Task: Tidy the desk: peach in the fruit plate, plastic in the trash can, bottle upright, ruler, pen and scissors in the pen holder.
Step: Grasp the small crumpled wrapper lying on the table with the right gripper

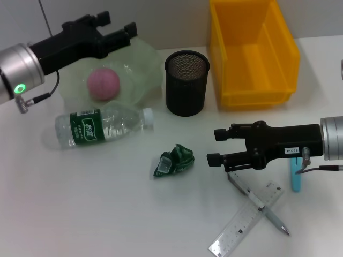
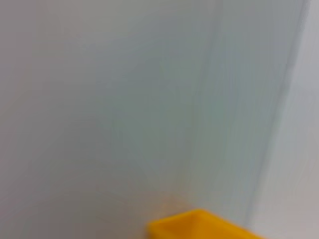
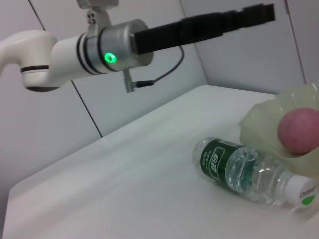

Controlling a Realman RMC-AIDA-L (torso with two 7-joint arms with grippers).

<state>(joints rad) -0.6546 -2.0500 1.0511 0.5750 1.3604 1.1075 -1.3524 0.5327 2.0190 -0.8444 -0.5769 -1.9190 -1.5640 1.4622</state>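
Note:
The pink peach [image 1: 103, 83] [image 3: 299, 130] lies in the pale green fruit plate [image 1: 143, 64] [image 3: 259, 122]. My left gripper [image 1: 117, 24] [image 3: 255, 13] hangs open above the plate, holding nothing. Just in front of the plate a clear bottle [image 1: 102, 126] [image 3: 243, 169] with a green label lies on its side. The crumpled green plastic [image 1: 174, 159] sits mid-table. My right gripper [image 1: 216, 146] stands open just right of it, not touching. A ruler [image 1: 246, 220] and a pen [image 1: 259, 203] lie crossed under that arm. One end of the blue scissors pokes out in front of it.
The black mesh pen holder [image 1: 186, 83] stands at the centre back, empty as far as I see. The yellow bin [image 1: 252, 51] [image 2: 199, 226] sits to its right. The left wrist view shows mostly a grey wall.

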